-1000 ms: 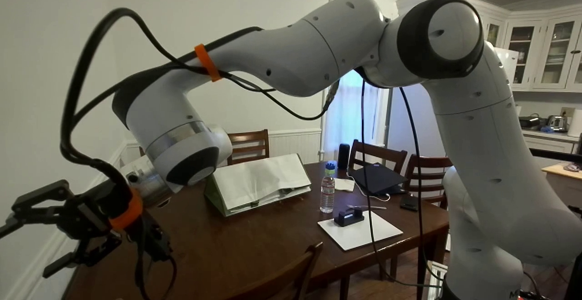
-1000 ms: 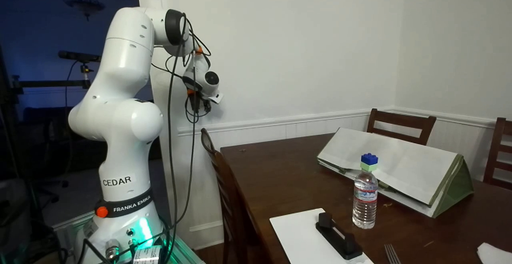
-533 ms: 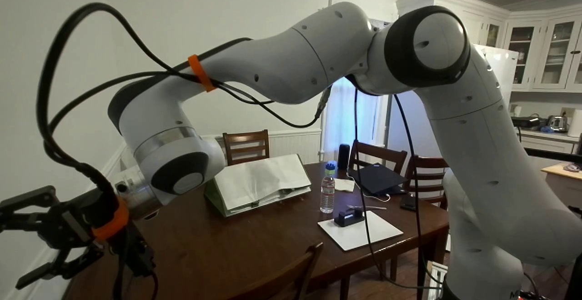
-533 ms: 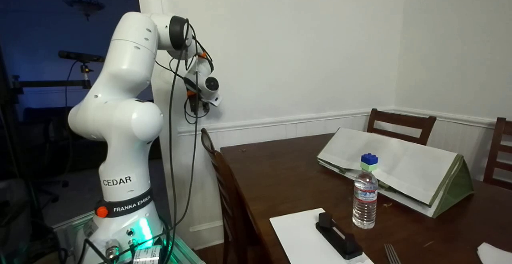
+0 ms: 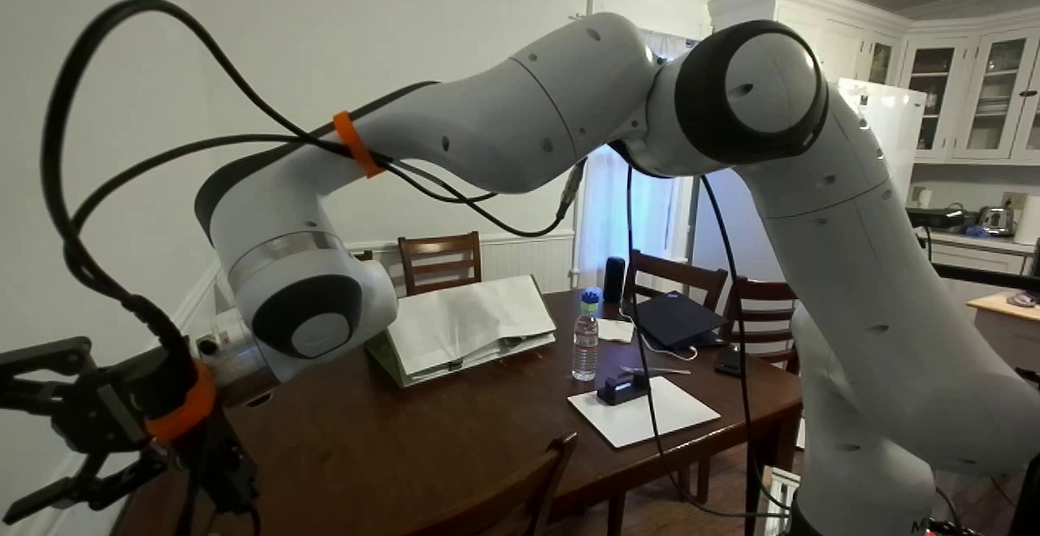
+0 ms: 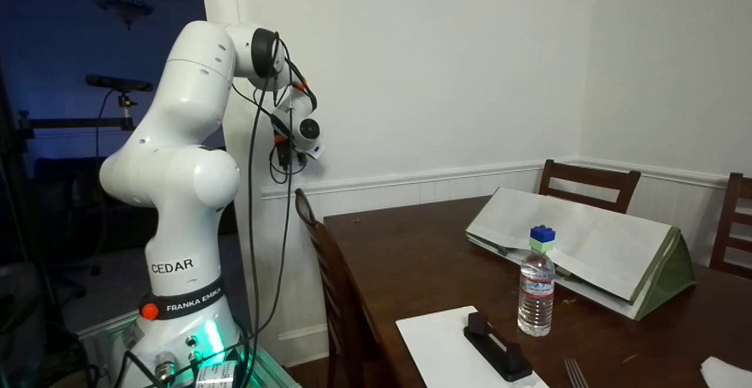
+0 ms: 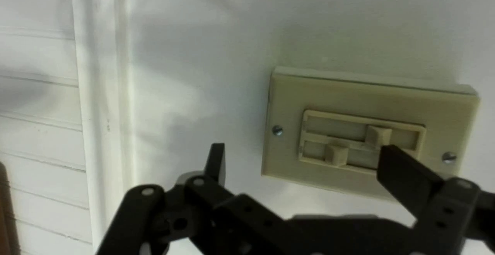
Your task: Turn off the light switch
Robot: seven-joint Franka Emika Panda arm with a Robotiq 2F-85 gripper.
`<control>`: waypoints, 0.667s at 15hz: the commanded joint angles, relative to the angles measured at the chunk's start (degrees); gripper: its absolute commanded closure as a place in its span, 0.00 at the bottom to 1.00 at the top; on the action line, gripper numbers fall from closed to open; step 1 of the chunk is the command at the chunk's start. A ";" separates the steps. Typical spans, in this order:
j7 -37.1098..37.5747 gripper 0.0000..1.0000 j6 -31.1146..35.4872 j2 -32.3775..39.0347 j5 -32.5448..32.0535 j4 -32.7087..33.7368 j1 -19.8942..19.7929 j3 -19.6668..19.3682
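While the jaws stand spread wide in the wrist view, with wall [image 7: 201,104] visible through the gap, the switch [image 7: 361,142] sits just past them, set in a cream plate [image 7: 371,92] with a screw [image 7: 277,130] at each end. Its upper slider [image 7: 378,136] is right of the middle of its slot, its lower slider [image 7: 336,154] left of the middle of its own. The jaw on that view's right hides one corner of the switch; whether it touches, I cannot tell. Farther left, a white rail [image 7: 102,123] crosses the wall, well apart from the plate. In an exterior view the arm [image 6: 188,100] stands beyond the left edge of the table [image 6: 411,253], its wrist [image 6: 299,137] near the wall, left of the far left corner and higher. A chair [image 6: 333,270] stands at that left edge. Along the same edge lies a white board [image 6: 432,338], with a black stand [image 6: 493,353] on it. Right of the board the bottle [image 6: 536,294] is upright, blue and green blocks [image 6: 542,236] on top, and a fork [image 6: 576,373] lies right of the stand. Beyond the bottle, toward the far edge, a pad [image 6: 576,241] stands propped like a tent, another chair [image 6: 590,175] behind it.
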 commanded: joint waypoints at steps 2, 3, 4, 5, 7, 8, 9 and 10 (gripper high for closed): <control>-2.41 0.00 -1.28 1.40 3.76 1.72 0.29 0.10; -1.97 0.00 -1.71 1.31 3.32 1.43 0.23 0.17; -1.71 0.00 -1.94 1.21 2.94 1.19 0.20 0.19; -1.36 0.00 -2.01 1.12 2.67 0.98 0.14 0.21; -1.23 0.00 -2.01 1.06 2.63 0.80 0.07 0.18; -1.12 0.00 -1.88 1.13 2.49 0.76 0.08 0.15; -0.91 0.00 -1.78 1.32 2.42 0.74 0.10 0.15; -0.70 0.00 -1.69 1.56 2.23 0.70 0.14 0.16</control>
